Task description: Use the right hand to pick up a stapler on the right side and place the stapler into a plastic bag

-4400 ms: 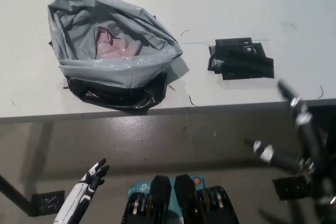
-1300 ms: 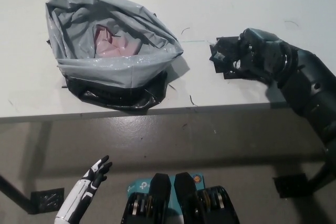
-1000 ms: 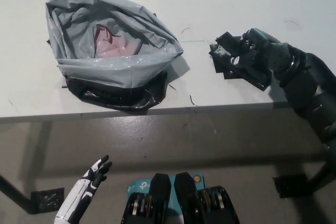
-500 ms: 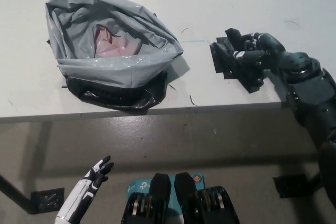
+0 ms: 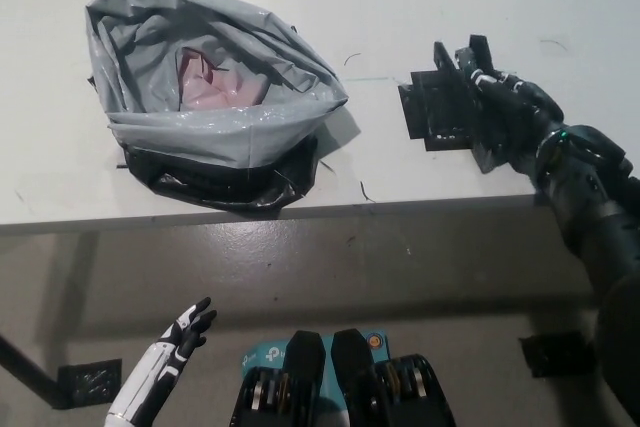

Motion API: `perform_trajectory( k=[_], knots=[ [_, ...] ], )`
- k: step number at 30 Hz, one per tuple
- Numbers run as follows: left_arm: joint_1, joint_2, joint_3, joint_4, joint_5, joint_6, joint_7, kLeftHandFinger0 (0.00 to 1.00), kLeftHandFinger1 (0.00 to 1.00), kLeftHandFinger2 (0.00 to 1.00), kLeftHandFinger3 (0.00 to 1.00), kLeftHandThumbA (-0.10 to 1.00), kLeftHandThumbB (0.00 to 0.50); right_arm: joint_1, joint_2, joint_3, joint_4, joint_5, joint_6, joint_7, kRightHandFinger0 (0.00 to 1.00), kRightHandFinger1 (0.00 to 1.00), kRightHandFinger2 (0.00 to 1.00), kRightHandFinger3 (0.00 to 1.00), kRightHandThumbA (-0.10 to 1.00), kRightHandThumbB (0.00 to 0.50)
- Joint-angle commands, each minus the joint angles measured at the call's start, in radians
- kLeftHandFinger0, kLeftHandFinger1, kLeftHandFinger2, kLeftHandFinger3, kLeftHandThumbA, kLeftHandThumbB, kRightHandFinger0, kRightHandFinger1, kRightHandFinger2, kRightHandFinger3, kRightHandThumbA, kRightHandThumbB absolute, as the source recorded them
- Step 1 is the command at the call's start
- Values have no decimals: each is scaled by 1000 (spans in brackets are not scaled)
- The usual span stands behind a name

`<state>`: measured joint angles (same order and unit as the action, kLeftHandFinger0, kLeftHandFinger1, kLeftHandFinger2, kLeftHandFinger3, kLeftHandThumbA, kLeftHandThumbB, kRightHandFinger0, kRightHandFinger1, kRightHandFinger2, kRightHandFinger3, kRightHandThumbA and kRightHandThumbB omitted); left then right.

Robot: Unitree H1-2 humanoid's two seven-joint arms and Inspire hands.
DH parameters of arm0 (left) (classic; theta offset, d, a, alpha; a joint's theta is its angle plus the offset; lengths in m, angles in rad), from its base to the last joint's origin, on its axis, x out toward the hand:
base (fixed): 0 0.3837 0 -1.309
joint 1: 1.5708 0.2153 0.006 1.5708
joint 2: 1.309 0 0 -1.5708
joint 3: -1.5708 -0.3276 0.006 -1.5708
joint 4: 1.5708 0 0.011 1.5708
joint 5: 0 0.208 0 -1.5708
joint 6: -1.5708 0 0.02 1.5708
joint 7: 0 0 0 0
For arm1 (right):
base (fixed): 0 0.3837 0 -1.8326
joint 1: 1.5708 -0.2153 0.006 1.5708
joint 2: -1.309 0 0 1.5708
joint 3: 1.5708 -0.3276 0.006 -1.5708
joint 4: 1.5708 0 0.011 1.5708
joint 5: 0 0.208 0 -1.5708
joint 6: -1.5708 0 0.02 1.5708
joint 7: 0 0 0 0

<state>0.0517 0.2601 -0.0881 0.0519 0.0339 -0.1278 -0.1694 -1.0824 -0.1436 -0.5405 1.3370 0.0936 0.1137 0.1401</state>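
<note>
The black fingers (image 5: pixel 478 69) of the right hand (image 5: pixel 502 112) are curled closed around the stapler (image 5: pixel 484 154), a dark bar that runs under the palm. Squared ends stick out on the side away from the bench edge. Black hand on black stapler makes the exact contact hard to see.

The stapler lies at the right side of the white bench (image 5: pixel 330 7), over a flat black patch (image 5: pixel 420 117) on the surface. It is turned so that its length points roughly away from the robot. Whether it touches the patch or is just clear of it cannot be told. The black right arm (image 5: pixel 590 217) slants in from the lower right and crosses the bench's front edge.

Well to the left of the hand stands the grey plastic bag (image 5: pixel 225 142), mouth open and facing up, its rim crumpled. Something pale pink (image 5: pixel 215 82) shows inside it, and a black layer (image 5: pixel 215 185) shows under its near side.

The white left hand (image 5: pixel 180 339) rests low at the bottom left, below the bench edge and away from everything, fingers spread and holding nothing.
</note>
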Motion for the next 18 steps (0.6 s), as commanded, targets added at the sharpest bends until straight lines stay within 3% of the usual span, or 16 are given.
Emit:
perform_trajectory(
  k=[1,8,11,18],
  knots=[
    [-17,24,10,-33,12,-2,-11,1000,1000,1000,1000,1000,213,-53,31,-87,3,184,49,49,0,87,534,701,530,127],
    [-8,22,16,-35,-1,-1,-13,1000,1000,1000,1000,1000,223,-59,47,-170,-8,285,120,96,0,94,562,863,575,115],
    [-10,23,16,-32,4,-7,-13,1000,1000,1000,1000,1000,203,-73,75,-190,-65,332,171,113,0,111,608,856,558,112],
    [-10,19,14,-31,9,1,-11,1000,1000,1000,1000,1000,235,-112,183,-131,-335,386,321,103,0,132,575,755,534,120]
  ],
)
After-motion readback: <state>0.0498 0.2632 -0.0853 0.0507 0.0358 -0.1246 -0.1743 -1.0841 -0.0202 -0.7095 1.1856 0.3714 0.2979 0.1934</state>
